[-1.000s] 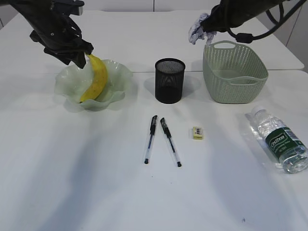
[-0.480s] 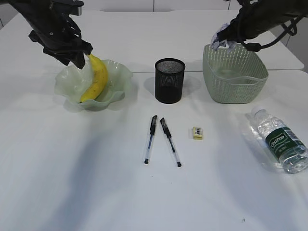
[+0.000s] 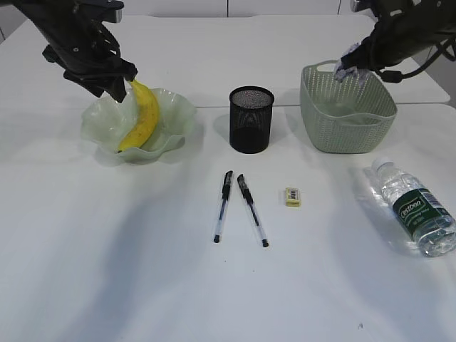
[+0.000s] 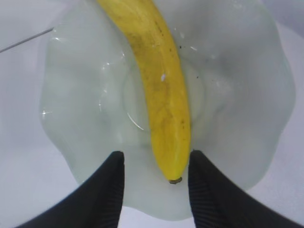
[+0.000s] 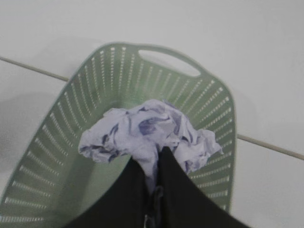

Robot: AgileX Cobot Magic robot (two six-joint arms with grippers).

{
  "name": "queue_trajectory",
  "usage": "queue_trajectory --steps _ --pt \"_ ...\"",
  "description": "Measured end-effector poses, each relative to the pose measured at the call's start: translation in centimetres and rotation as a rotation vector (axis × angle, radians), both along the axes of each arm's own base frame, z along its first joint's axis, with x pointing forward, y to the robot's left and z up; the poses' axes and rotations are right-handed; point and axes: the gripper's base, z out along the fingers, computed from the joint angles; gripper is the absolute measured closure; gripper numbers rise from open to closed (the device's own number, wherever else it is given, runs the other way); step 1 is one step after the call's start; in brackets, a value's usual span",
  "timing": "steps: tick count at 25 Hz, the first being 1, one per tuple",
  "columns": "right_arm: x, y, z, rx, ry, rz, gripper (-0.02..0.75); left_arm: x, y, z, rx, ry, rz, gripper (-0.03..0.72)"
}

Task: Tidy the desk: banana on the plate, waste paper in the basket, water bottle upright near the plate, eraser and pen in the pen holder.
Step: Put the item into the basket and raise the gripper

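- The left gripper (image 4: 153, 161) stood over the rear left edge of the plate (image 3: 100, 120); its jaws were parted on either side of the banana (image 4: 161, 90) tip, and whether the fingers pressed on the fruit could not be told.
- The banana lay inside the plate, its dark tip raised toward the gripper and its other end low near the front rim.
- The pen holder (image 3: 251, 119) stood upright at the centre of the desk (image 3: 142, 271), between the plate and the basket (image 3: 347, 108).
- Two pens (image 3: 223, 205) lay side by side on the desk in front of the pen holder, apart from each other.
- The eraser (image 3: 292, 197) lay flat just right of the pens.
- The right gripper (image 5: 153, 164) was clenched on the waste paper (image 5: 148, 129), holding the crumpled ball above the basket interior.
- The water bottle (image 3: 414, 207) lay on its side at the right edge of the desk, in front of the basket, cap pointing rearward.
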Motion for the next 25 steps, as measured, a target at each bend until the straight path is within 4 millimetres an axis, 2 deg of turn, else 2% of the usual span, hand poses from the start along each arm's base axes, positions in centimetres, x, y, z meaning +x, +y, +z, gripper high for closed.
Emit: queue_trajectory --steps 3,7,13,15,25 --pt "0.2 0.0 -1.4 -0.001 0.042 0.002 0.720 0.0 0.0 0.0 0.000 0.000 0.000 0.383" --pt "0.2 0.0 -1.8 -0.001 0.053 0.002 0.682 0.0 0.0 0.0 0.000 0.000 0.000 0.389" --pt "0.2 0.1 -1.7 0.013 0.051 -0.002 0.455 0.0 0.0 0.0 0.000 0.000 0.000 0.392" --pt "0.3 0.1 -1.7 0.013 0.045 -0.002 0.421 0.0 0.0 0.0 0.000 0.000 0.000 0.394" --pt "0.4 0.0 -1.5 0.016 0.020 -0.006 0.401 0.0 0.0 0.0 0.000 0.000 0.000 0.421"
